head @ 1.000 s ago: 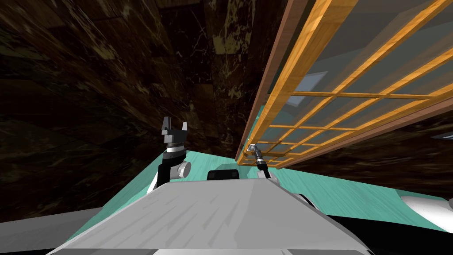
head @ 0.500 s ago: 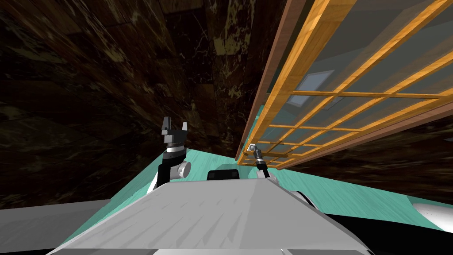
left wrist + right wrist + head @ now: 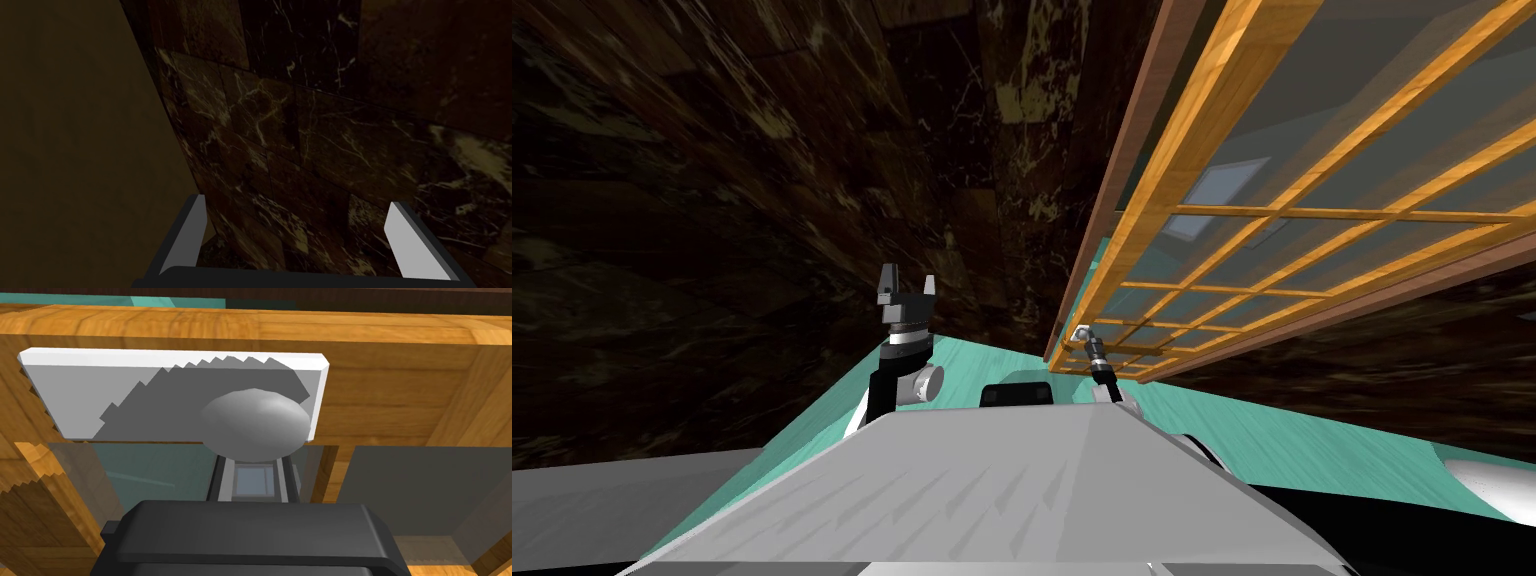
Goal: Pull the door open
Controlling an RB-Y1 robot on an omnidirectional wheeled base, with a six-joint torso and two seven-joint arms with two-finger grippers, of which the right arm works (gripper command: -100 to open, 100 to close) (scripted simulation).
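Head view: the wooden glass-paned door (image 3: pixel 1202 110) stands on my right, with my right gripper (image 3: pixel 1083 338) at its near edge. My left gripper (image 3: pixel 905 290) is raised on the left. Left wrist view: it is spread wide. Right wrist view: the gripper is narrow, clamped on the grey knob (image 3: pixel 255 425) against its white plate (image 3: pixel 150 388).

Right tool (image 3: pixel 1080 335) at knob (image 3: pixel 255 423) on door (image 3: pixel 1212 150); left tool (image 3: pixel 906 285) apart.

dim walls (image 3: pixel 762 200), brightly lit door (image 3: pixel 1182 140), jagged shadow across its plate (image 3: pixel 75 398)

Orange wood-grain door (image 3: pixel 1202 110), grey knob (image 3: pixel 255 425) on white plate (image 3: pixel 125 388), dark brown pale-veined marble wall (image 3: pixel 762 200), teal floor (image 3: pixel 1312 440).
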